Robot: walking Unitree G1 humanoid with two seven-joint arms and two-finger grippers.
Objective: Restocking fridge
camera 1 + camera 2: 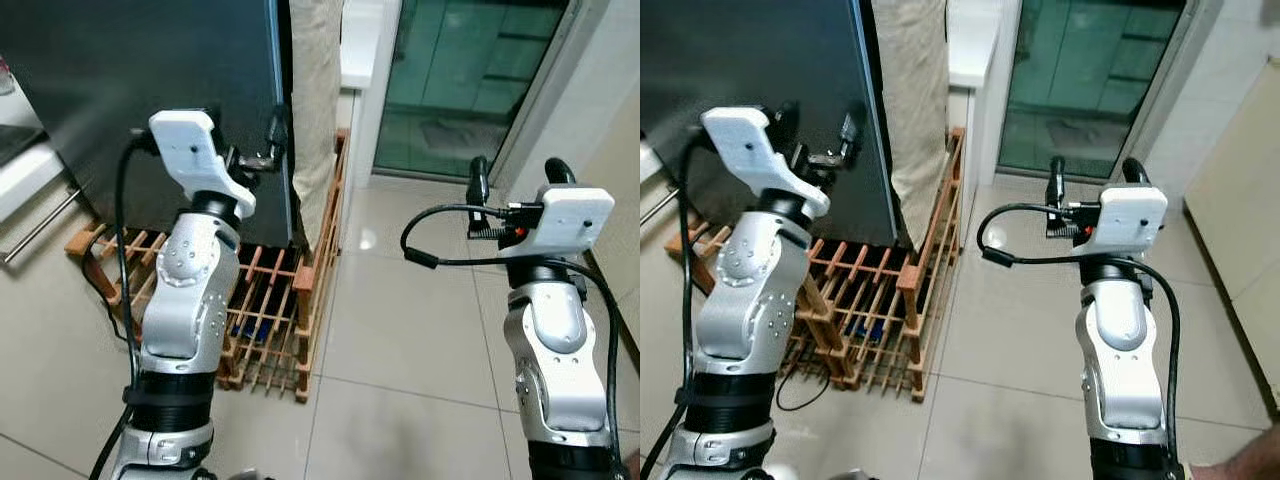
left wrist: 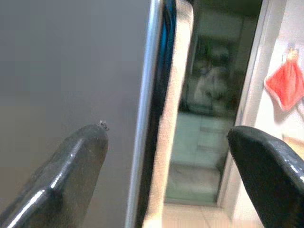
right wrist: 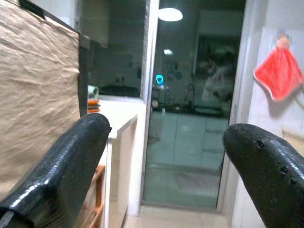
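- Fridge door (image 1: pixel 130 100), dark and glossy, stands shut at the left of the head views, its right edge just ahead of our left end effector (image 1: pixel 268 140).
- We hold the left end effector raised at that edge with its fingers (image 2: pixel 71 175) spread and nothing between them; in the left wrist view, one finger lies over the door face and the other past the edge.
- We hold the right end effector (image 1: pixel 512 178) up over the tiled floor (image 1: pixel 400 340), well apart from the fridge, fingers (image 3: pixel 61 171) spread and empty, pointing toward a glass door (image 1: pixel 470 70).
- A beige cloth (image 1: pixel 315 110) hangs just beside the fridge.
- A wooden rack (image 1: pixel 270 320) sits on the floor below the fridge.
- A red cloth (image 3: pixel 279 71) hangs on the wall by the glass door.
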